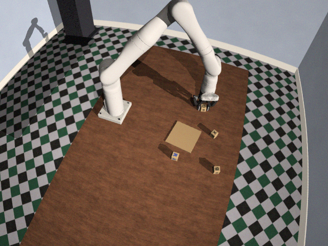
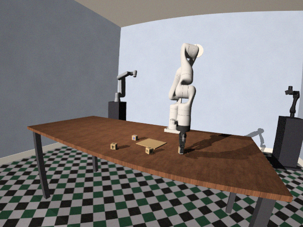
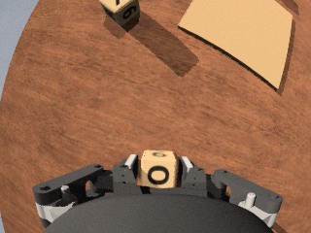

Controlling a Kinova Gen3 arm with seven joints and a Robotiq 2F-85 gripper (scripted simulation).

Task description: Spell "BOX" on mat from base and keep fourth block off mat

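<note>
My gripper [image 1: 203,108] [image 2: 181,151] [image 3: 157,164] is open, low over the table, its fingers on either side of the O block [image 1: 203,106] [image 3: 158,176]. The wrist view shows narrow gaps between block and fingers; O faces up. The tan mat [image 1: 183,137] [image 2: 151,143] [image 3: 238,29] lies flat and bears no block. The X block [image 1: 213,134] [image 2: 149,150] [image 3: 121,11] stands off the mat, turned relative to the O block. The B block [image 1: 216,169] [image 2: 113,146] stands farther along, near the table's long edge. The blue-lettered R block [image 1: 175,156] [image 2: 134,137] stands just beside the mat.
The brown table [image 1: 119,171] [image 2: 80,132] carries everything. Its long edge runs past the X and B blocks. The white robot base [image 1: 114,116] [image 2: 171,130] stands at the opposite side. The X block is between the gripper and the B block in the top view.
</note>
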